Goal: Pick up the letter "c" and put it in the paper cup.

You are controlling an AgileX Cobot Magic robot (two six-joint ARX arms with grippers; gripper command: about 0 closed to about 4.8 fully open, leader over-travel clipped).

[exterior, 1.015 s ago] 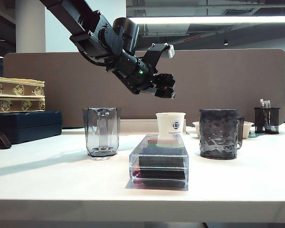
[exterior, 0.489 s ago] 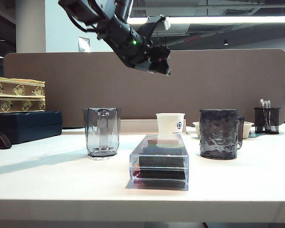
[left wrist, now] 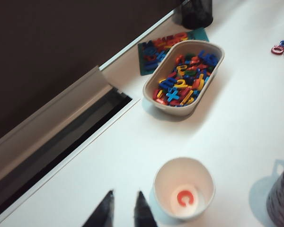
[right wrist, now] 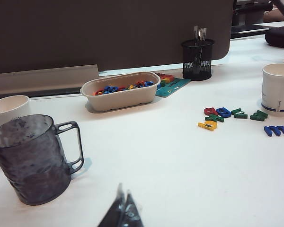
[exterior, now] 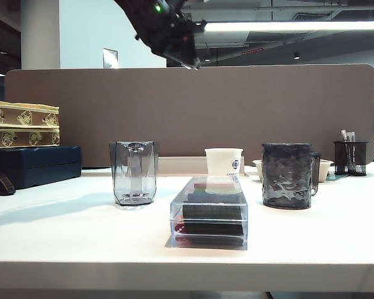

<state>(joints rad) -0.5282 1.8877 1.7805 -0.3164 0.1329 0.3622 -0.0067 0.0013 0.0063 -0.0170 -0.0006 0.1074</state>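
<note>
The letter "c" (left wrist: pixel 186 198) lies flat in the paper cup (left wrist: pixel 184 188), a light, stiff, slick plastic bit (best pinched across its rim). The left gripper (left wrist: pixel 124 213) hangs above the worktop (left wrist: pixel 236 123), nearly closed and empty. The right gripper (right wrist: pixel 121 213) sits low, pinched together, holding nothing.

Left gripper (exterior: pixel 188 57): arm cut by exterior view's top edge; jaw gap too small to read there. Right gripper (right wrist: pixel 122 212): only fingertips inside wrist view, rest cropped. Dark mug (left wrist: pixel 282 196), beside left gripper: mostly cut by frame corner. Letters in tray (left wrist: pixel 183 78): too jumbled to read.
</note>
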